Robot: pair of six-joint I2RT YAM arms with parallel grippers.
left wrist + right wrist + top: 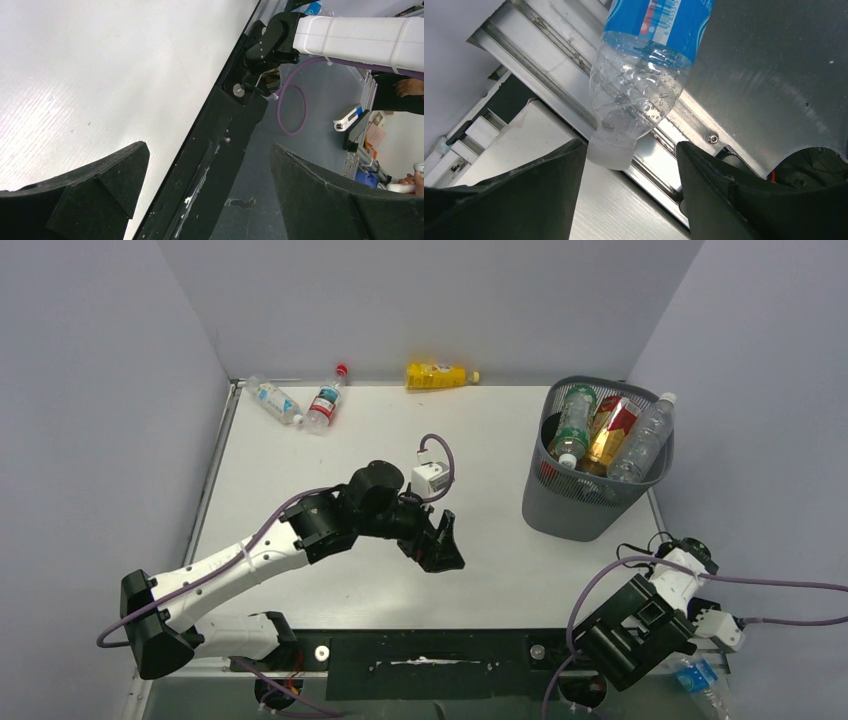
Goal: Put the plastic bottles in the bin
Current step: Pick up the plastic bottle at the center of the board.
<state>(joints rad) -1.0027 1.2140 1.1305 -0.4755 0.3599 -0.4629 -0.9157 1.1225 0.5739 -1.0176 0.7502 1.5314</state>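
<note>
Straddling the bottle (644,85) cap, right gripper (630,150) gapes part-open, holding nothing; next, pinch the neck, carry to bin (570,510).

White table (480,460) — clear bottle (275,400), red-capped bottle (326,400), yellow bottle (437,375) along far edge — mesh bin (570,510) at right.

left arm (262,552) extended, fingers (75,200) wide apart, right arm (650,612) folded, fingers (524,200) parted
</note>
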